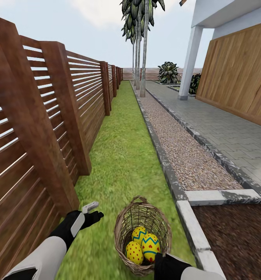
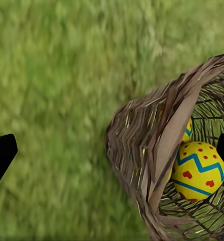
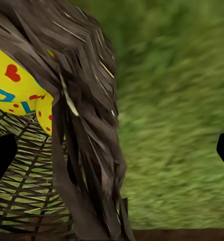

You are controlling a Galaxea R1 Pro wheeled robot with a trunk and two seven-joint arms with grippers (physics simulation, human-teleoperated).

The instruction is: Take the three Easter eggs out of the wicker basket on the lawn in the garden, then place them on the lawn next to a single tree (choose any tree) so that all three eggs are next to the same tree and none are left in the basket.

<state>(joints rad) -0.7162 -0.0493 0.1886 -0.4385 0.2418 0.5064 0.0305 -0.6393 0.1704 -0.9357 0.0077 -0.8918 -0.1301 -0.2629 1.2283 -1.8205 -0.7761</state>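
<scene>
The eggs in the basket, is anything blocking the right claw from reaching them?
Yes. The right claw sits by the basket's near rim, and the woven wall stands between its open fingers and the eggs. From above, nothing covers them.

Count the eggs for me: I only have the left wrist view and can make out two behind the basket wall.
Observer: The head view shows three Easter eggs in the wicker basket.
Operator: Where is the right end effector?
Observer: The right end effector is open at the basket's near rim. In its wrist view the basket's wall lies between its fingertips.
Operator: Any tree nearby?
Observer: No. The nearest grey trunk stands far ahead along the kerb.
</scene>
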